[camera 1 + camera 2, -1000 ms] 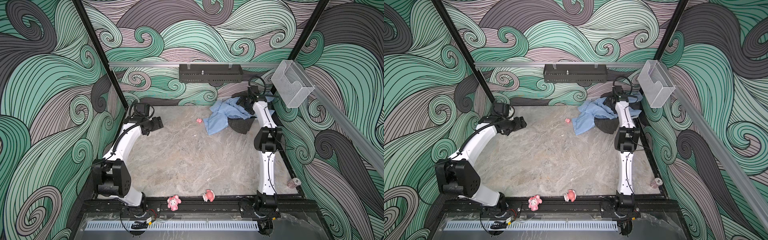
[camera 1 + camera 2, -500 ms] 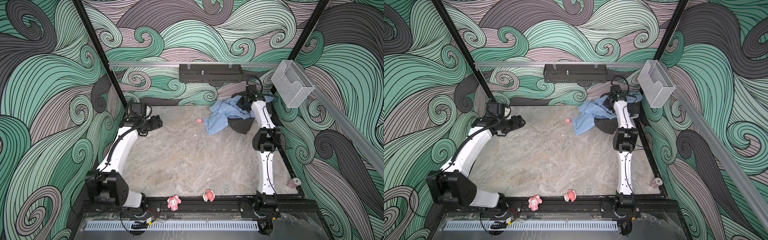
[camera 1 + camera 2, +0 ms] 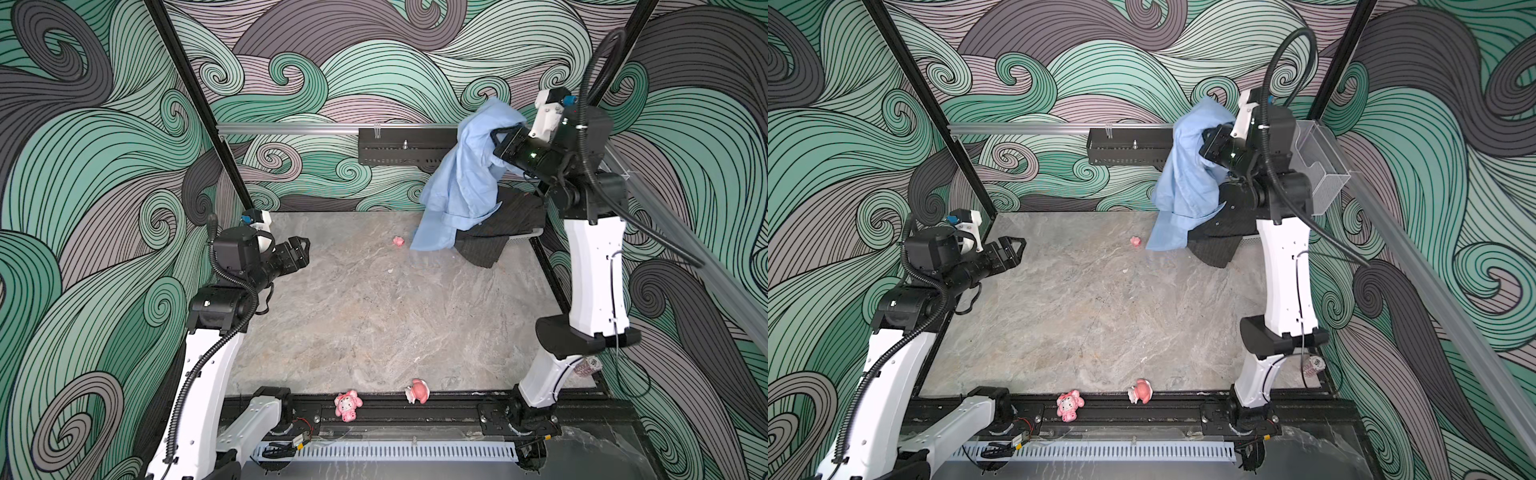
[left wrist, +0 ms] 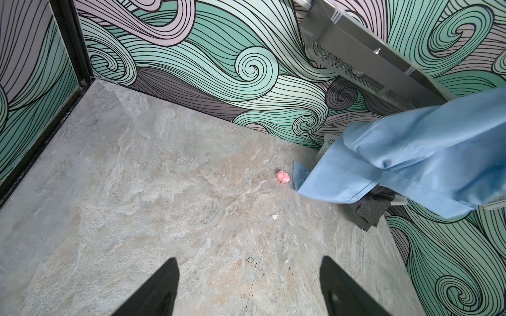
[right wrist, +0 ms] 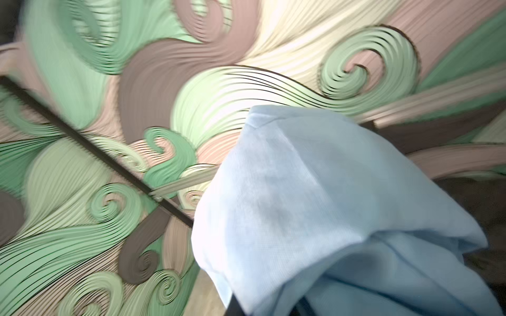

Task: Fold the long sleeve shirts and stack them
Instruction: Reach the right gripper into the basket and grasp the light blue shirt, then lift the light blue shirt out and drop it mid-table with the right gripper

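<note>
As we read the scene from the near rail outward, a pink doll (image 3: 348, 405) lies on the black rail and a rounder pink toy (image 3: 417, 390) sits at the front edge of the counter (image 3: 353, 316), a grey slab with marbled veins. Farther in, on the left, our left claw (image 3: 301, 249) hovers above the bare stone. Its black, tapered fingers (image 4: 156, 295) are spread wide, with nothing between them.

Beyond the middle a tiny pink lump (image 3: 398, 241) rests on the counter, just beside the hem of the light blue shirt (image 3: 461, 183). That shirt is smooth woven cloth, hanging in long loose folds from our right claw (image 3: 498, 139), which is raised at the far right corner and pinched together on a bunch of its upper fabric. In the wrist view the cloth drapes over the claw and hides its tips.

The shirt's lower part trails over the dark pinstriped shirt (image 3: 494, 239), a crumpled charcoal heap spilling from a white perforated basket (image 4: 324, 149) onto the counter. It lies below the right claw and well apart from the left one.
</note>
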